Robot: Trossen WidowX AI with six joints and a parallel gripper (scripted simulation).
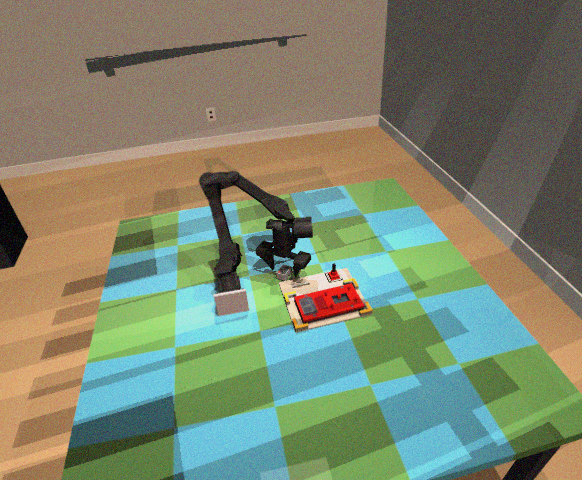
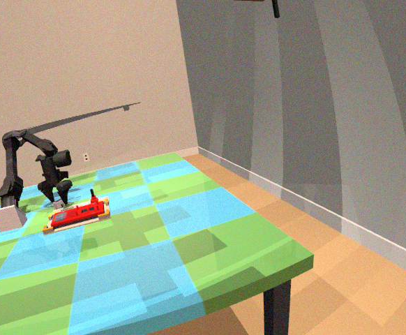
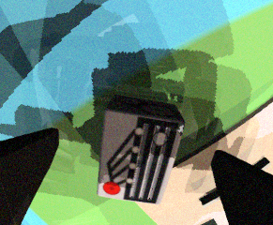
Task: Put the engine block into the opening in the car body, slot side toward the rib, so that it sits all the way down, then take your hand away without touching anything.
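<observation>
The engine block (image 1: 283, 274) (image 2: 58, 204) (image 3: 136, 161) is a small grey block with dark slots, slanting bars and a red dot on top. It stands beside the cream board, near its back left corner. My gripper (image 1: 284, 272) (image 2: 58, 202) (image 3: 138, 149) is open, its fingers on either side of the block with gaps between. The red car body (image 1: 322, 303) (image 2: 76, 213) lies on the board, in front of the gripper. Dark openings show in its top; the rib cannot be made out. The car body is out of the wrist view.
The cream board (image 1: 322, 279) (image 3: 183, 193) has yellow corner pieces. A red piece with an upright black stick (image 1: 333, 274) (image 2: 93, 199) stands at its back right. A black bar (image 3: 262, 164) lies on the board near the right finger. A pale box (image 1: 231, 303) (image 2: 8, 218) stands before the arm's base.
</observation>
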